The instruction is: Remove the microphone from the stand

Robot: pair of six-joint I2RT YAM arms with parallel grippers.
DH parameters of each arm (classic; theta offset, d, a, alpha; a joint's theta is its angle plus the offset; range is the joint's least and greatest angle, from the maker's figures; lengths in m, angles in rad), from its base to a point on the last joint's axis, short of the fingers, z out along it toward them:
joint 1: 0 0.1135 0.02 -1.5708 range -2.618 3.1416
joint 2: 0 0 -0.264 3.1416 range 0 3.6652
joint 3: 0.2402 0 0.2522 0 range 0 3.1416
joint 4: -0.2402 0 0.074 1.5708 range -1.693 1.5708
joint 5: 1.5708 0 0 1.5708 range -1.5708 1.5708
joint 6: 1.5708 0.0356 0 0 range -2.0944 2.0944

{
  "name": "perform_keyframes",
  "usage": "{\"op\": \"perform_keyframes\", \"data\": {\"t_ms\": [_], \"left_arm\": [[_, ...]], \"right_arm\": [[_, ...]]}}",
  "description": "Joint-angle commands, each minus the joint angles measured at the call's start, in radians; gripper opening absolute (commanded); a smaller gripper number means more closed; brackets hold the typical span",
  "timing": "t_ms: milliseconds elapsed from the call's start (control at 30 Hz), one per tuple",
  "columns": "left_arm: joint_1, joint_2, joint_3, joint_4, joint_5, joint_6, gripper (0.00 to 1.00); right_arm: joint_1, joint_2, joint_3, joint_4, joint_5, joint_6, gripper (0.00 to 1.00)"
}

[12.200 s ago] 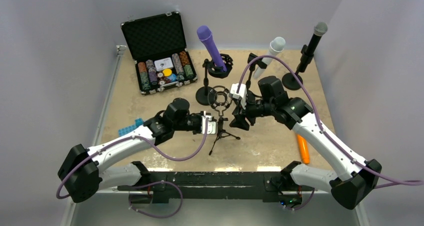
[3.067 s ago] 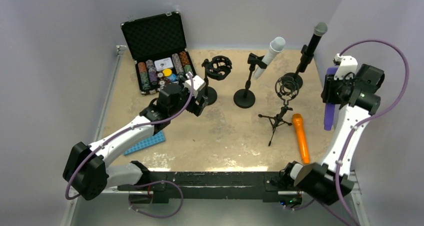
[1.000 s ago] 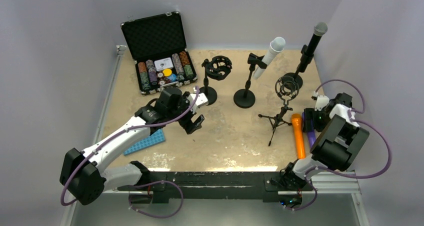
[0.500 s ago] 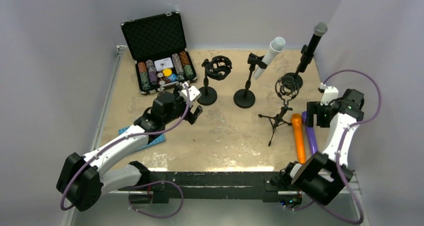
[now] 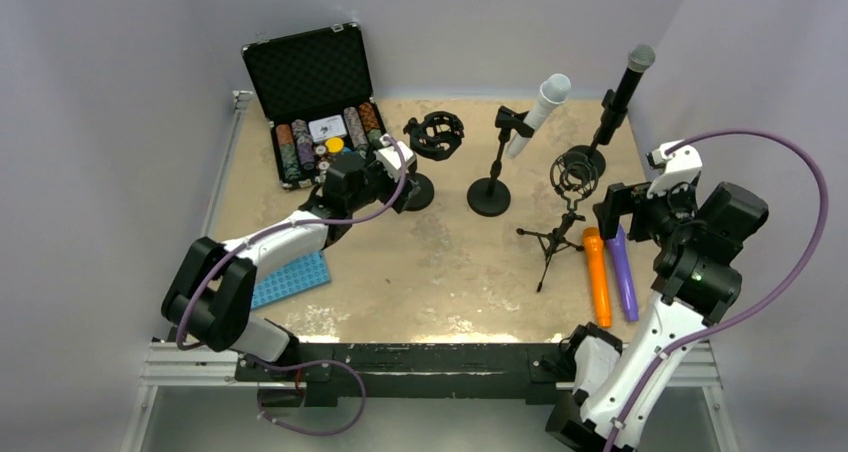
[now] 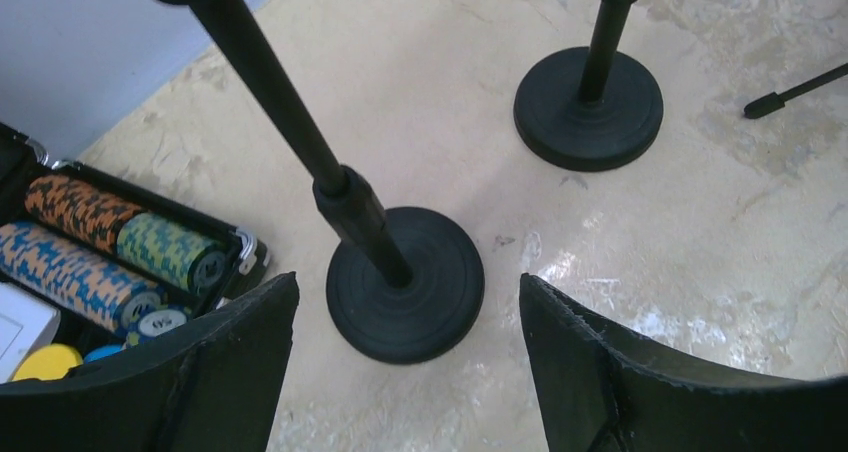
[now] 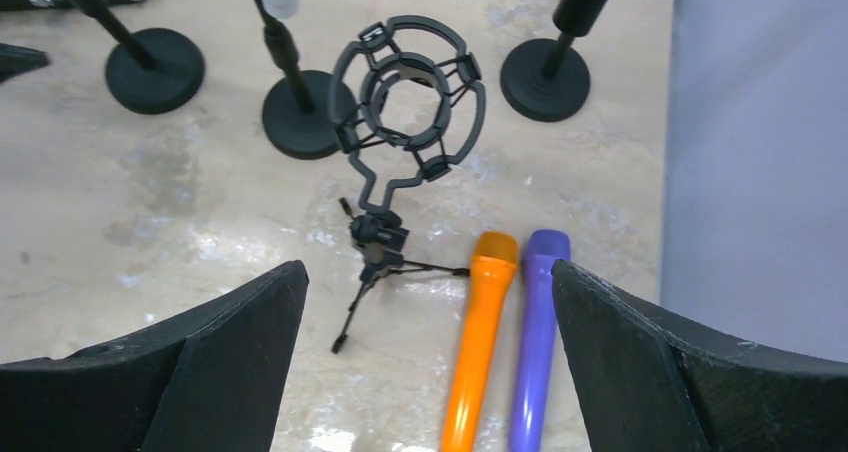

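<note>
A purple microphone (image 5: pixel 622 272) lies flat on the table beside an orange one (image 5: pixel 598 277); both also show in the right wrist view, purple microphone (image 7: pixel 535 342) right of the orange one (image 7: pixel 480 342). My right gripper (image 5: pixel 612 210) hangs open above them, nothing between its fingers (image 7: pixel 240 352). A white microphone (image 5: pixel 545 100) and a black microphone (image 5: pixel 625 84) sit tilted in stands at the back. My left gripper (image 5: pixel 398 184) is open, in front of the stand with an empty shock mount (image 5: pixel 435 135).
A tripod with an empty shock mount (image 5: pixel 570 177) stands just left of the lying microphones. An open case of poker chips (image 5: pixel 320 137) sits at the back left, a blue block (image 5: pixel 290 277) near the left arm. The right wall is close to the right arm.
My right gripper opened wider and lifted away from the purple microphone, which stays on the table. My left gripper swung back toward the empty stand.
</note>
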Motion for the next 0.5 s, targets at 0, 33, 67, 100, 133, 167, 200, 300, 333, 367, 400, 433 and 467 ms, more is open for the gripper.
{"op": "perform_keyframes", "data": {"t_ms": [0,33,67,100,133,167,200,300,333,367,400,433,467], "left_arm": [[0.009,0.074,0.068,0.179,0.049,-0.041,0.84],[0.011,0.094,0.075,0.199,0.056,-0.041,0.83],[0.011,0.112,0.081,0.217,0.066,-0.038,0.82],[0.012,0.13,0.086,0.234,0.076,-0.039,0.82],[0.015,0.149,0.092,0.249,0.081,-0.041,0.82],[0.018,0.167,0.098,0.267,0.077,-0.049,0.82],[0.021,0.188,0.106,0.28,0.064,-0.059,0.81],[0.029,0.248,0.154,0.282,0.028,-0.107,0.77],[0.031,0.261,0.166,0.285,0.02,-0.115,0.76],[0.031,0.275,0.175,0.297,0.016,-0.121,0.74],[0.031,0.286,0.18,0.305,0.014,-0.122,0.73],[0.03,0.297,0.186,0.314,0.008,-0.124,0.72],[0.031,0.307,0.191,0.317,0.001,-0.123,0.7]], "right_arm": [[0.012,-0.013,0.093,-0.085,-0.076,0.127,0.96],[0.014,-0.013,0.114,-0.095,-0.081,0.141,0.97],[0.016,-0.012,0.13,-0.102,-0.082,0.171,0.98],[0.016,-0.01,0.144,-0.109,-0.082,0.194,0.99],[0.017,-0.005,0.159,-0.123,-0.087,0.209,0.99],[0.017,0.003,0.175,-0.143,-0.098,0.212,0.99],[0.017,0.013,0.192,-0.162,-0.109,0.204,0.99],[0.017,0.033,0.226,-0.185,-0.096,0.188,0.99],[0.017,0.042,0.236,-0.189,-0.092,0.186,0.99],[0.017,0.052,0.25,-0.189,-0.095,0.187,0.99],[0.017,0.056,0.255,-0.186,-0.096,0.191,0.99],[0.017,0.061,0.263,-0.183,-0.099,0.194,0.99],[0.017,0.067,0.27,-0.181,-0.096,0.195,0.99]]}}
